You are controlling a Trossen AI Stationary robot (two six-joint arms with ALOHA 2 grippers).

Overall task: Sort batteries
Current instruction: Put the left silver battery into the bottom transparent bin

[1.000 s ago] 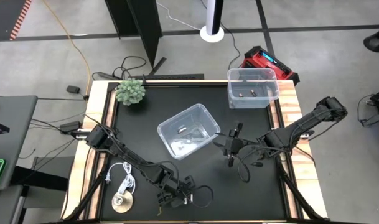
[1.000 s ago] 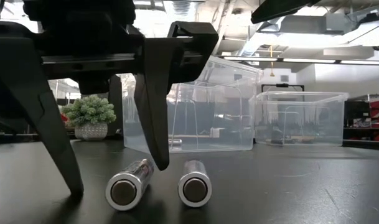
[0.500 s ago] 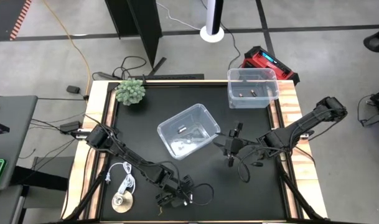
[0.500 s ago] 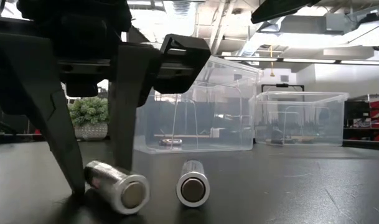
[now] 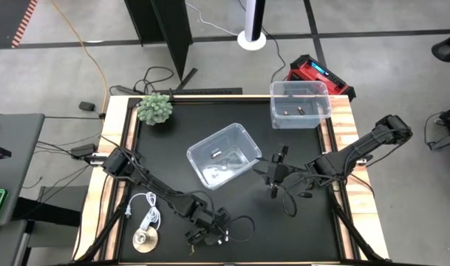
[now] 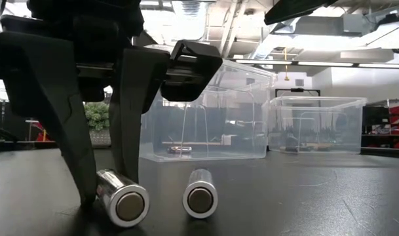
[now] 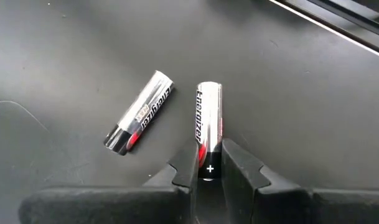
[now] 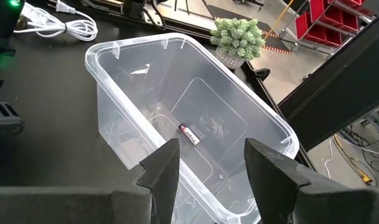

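Two silver batteries lie on the black table near its near edge. One battery (image 7: 208,118) sits between the fingers of my left gripper (image 7: 208,159), also seen from the low view as my left gripper (image 6: 111,190). The other battery (image 7: 140,112) lies loose beside it on its side. My right gripper (image 8: 211,168) hangs open over the table's right half, next to the tilted clear bin (image 5: 223,155), which has a battery (image 8: 190,134) in it. A second clear bin (image 5: 300,103) at the far right holds dark batteries. My left gripper pinches the battery by its two long sides at the plus end (image 7: 209,154), one finger on each side. The fingers (image 6: 130,131) come from above, pointing down. The battery lies on its side on the table, level.
A small potted plant (image 5: 154,108) stands at the far left corner. A white coiled cable with a round disc (image 5: 145,225) lies at the near left. A red box (image 5: 317,74) sits on the floor beyond the far right corner.
My left gripper has shut on the battery. One finger pushed the battery a little toward the table's left against the other finger; it skewed on the way and now lies straight between them. The loose battery and my right arm have kept still.
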